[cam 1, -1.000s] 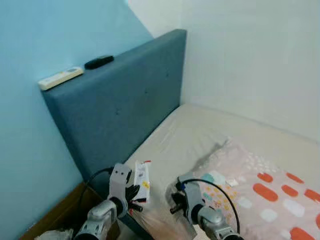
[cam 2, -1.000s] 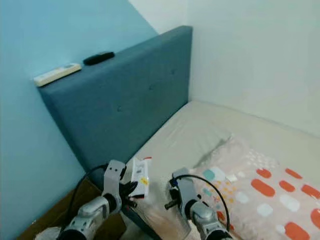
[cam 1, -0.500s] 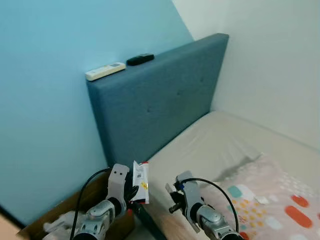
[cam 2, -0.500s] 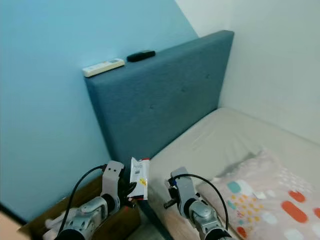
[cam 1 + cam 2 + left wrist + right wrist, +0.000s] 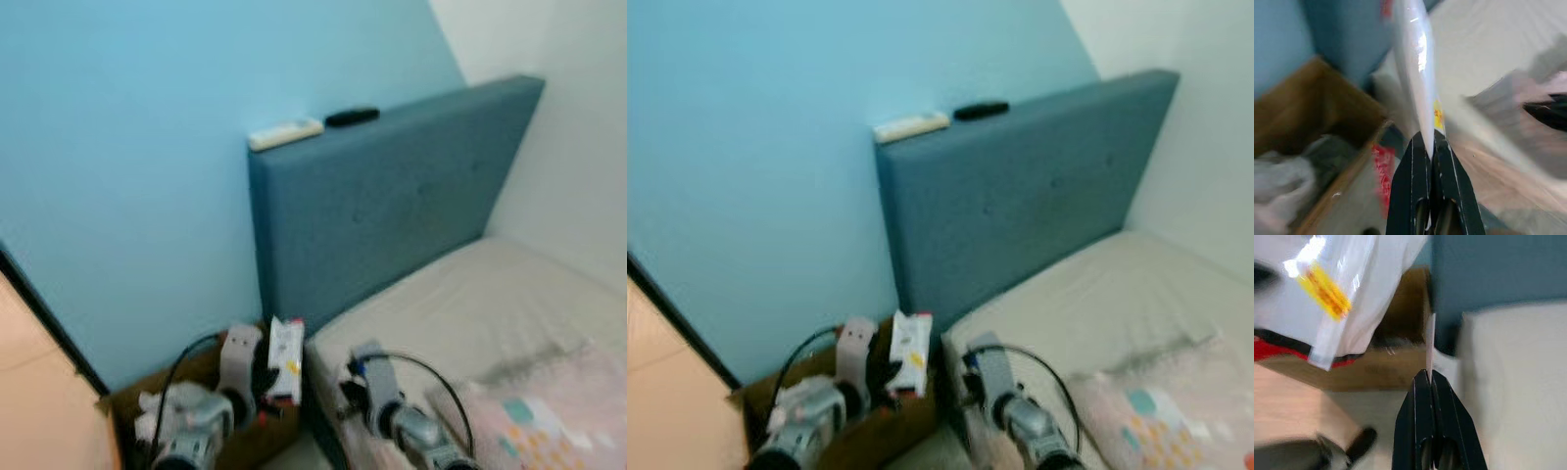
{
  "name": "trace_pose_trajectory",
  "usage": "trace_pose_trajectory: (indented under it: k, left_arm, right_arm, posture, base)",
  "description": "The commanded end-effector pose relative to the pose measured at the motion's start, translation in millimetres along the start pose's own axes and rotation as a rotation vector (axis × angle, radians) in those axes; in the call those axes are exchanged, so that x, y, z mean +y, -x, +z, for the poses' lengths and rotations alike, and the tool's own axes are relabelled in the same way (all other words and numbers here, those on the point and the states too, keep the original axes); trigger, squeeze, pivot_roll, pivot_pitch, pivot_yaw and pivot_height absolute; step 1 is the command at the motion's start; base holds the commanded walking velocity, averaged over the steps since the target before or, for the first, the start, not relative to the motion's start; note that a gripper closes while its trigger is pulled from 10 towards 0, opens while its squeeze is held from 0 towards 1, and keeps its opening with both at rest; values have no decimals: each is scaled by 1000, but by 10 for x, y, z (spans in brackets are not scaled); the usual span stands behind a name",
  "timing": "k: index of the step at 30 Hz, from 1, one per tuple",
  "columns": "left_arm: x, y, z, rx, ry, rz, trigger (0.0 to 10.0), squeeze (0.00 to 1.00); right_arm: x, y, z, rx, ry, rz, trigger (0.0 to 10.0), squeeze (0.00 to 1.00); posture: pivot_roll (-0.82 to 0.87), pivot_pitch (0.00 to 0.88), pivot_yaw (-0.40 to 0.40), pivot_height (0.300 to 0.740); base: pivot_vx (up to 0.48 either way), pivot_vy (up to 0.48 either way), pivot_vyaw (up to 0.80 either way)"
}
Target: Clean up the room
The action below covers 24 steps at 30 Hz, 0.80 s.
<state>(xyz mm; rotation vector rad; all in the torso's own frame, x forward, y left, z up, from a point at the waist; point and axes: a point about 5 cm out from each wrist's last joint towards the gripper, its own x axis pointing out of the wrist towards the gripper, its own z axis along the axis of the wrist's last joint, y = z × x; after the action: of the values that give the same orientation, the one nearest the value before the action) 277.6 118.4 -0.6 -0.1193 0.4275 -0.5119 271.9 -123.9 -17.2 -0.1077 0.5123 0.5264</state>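
The left gripper (image 5: pixel 1428 142) is closed on a white plastic wrapper (image 5: pixel 1418 58) with a yellow mark. In the left wrist view the two black fingers (image 5: pixel 1411 171) are pressed together on the lower edge of the wrapper, which stands up edge-on between them. The head views show its flat face instead: the wrapper (image 5: pixel 285 348) is upright, just above the cardboard box (image 5: pixel 884 428) on the floor beside the bed.

The right gripper (image 5: pixel 1430 377) is also closed, and the right wrist view shows a thin white slip (image 5: pixel 1429 342) pinched between its fingertips. In the head views this slip is too small to see; there the right gripper (image 5: pixel 345 392) is low over the near corner of the mattress (image 5: pixel 490 304).

The right wrist view also shows the wrapper from the other side, with the box opening behind it. The left wrist view shows crumpled pale things inside the box (image 5: pixel 1283 176).

Compared with half a second ago, the whole scene is shifted to the right and is more blurred, so the camera has turned left; the box and an orange-brown floor (image 5: pixel 39 392) are now more in view.

Farther, the blue headboard (image 5: pixel 392 196) stands against the blue wall (image 5: pixel 127 147). On its top edge lie a white remote (image 5: pixel 285 134) and a black remote (image 5: pixel 352 117). A patterned blanket (image 5: pixel 549 411) lies on the mattress at the right.
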Motion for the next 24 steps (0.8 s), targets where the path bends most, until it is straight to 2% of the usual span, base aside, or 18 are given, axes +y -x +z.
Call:
trace_pose_trajectory:
  k: [1, 9, 24]
  left_arm:
    - [-14, 5, -24, 7, -1, 2, 10000, 0]
    - [12, 22, -19, -11, 21, 27, 10000, 0]
    - [33, 22, -10, -12, 3, 54, 10000, 0]
  right_arm:
    - [10, 21, -72, 26, -12, 0, 10000, 0]
    - [-2, 30, -77, 21, -21, -6, 10000, 0]
    - [40, -15, -9, 7, -4, 10, 10000, 0]
  posture:
    - [1, 34, -36, 732]
    - [-4, 56, -37, 732]
    - [7, 43, -46, 732]
  base:
    - [0, 0, 656]
    - [0, 0, 660]
    - [0, 0, 660]
